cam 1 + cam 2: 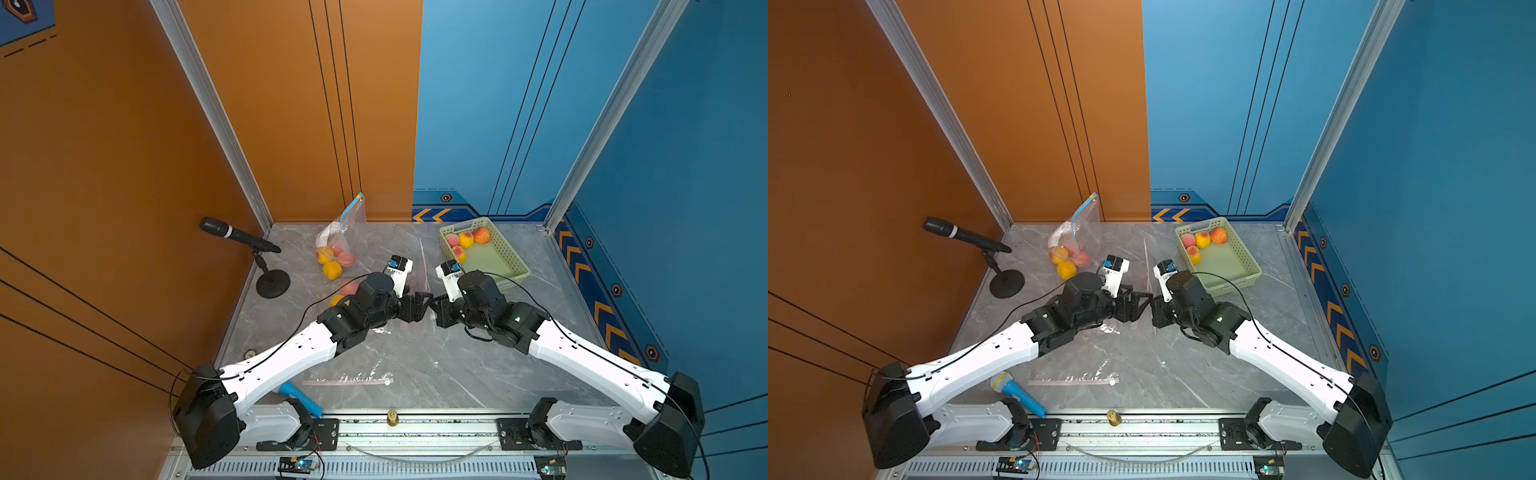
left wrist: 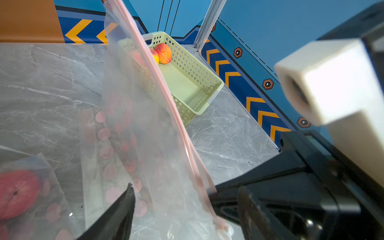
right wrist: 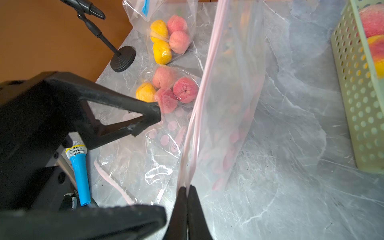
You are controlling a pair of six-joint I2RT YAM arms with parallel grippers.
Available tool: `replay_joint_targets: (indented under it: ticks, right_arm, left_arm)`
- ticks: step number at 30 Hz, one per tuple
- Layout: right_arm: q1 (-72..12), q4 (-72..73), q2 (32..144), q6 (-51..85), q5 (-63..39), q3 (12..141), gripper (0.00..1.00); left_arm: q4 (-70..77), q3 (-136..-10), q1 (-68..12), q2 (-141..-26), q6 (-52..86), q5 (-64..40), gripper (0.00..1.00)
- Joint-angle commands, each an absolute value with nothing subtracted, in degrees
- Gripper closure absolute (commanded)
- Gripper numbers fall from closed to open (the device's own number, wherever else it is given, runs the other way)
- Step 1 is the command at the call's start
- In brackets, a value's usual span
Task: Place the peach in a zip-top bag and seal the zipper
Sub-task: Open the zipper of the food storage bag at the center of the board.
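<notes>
A clear zip-top bag (image 3: pixel 228 83) with pink dots and a pink zipper strip (image 3: pixel 207 72) stands upright on edge over the table's middle. My right gripper (image 3: pixel 188 188) is shut on the near end of that strip. My left gripper (image 2: pixel 187 187) is open, its fingers wide apart on either side of the bag (image 2: pixel 145 124) and its zipper end. In both top views the two grippers (image 1: pixel 424 301) (image 1: pixel 434 309) meet tip to tip. Loose peaches (image 1: pixel 481 235) lie in the far end of a green basket (image 1: pixel 515 266).
Two other clear bags holding peaches (image 1: pixel 332 257) (image 1: pixel 347 286) lie at the back left. A flat bag (image 1: pixel 349 380) lies near the front edge. A black microphone stand (image 1: pixel 272 282) is at the left, a blue toy microphone (image 1: pixel 299 399) by the left arm's base.
</notes>
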State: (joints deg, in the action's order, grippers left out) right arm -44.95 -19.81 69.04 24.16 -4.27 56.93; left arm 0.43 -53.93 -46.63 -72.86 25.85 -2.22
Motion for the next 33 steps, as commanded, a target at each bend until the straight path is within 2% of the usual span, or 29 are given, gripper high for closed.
replay_joint_targets:
  ticks: [1, 5, 17, 33]
  right_arm:
    - [-44.9, -19.4, 68.1, 22.9, -5.1, 56.6, 1.00]
    - [-44.9, -19.6, 67.7, 22.9, -4.4, 56.5, 1.00]
    - [-45.2, -19.1, 67.8, 22.9, -4.2, 56.2, 1.00]
    - [-46.9, -20.5, 69.5, 20.8, -3.3, 57.7, 1.00]
  left_arm:
    - [-1.6, -55.8, -46.8, -74.2, 24.8, -2.6, 0.22]
    - [-2.4, -55.8, -46.7, -74.6, 25.3, -2.1, 0.26]
    - [-3.2, -53.8, -45.2, -74.8, 28.1, -2.4, 0.50]
    - [-1.1, -54.3, -44.6, -78.0, 30.7, -6.4, 0.47]
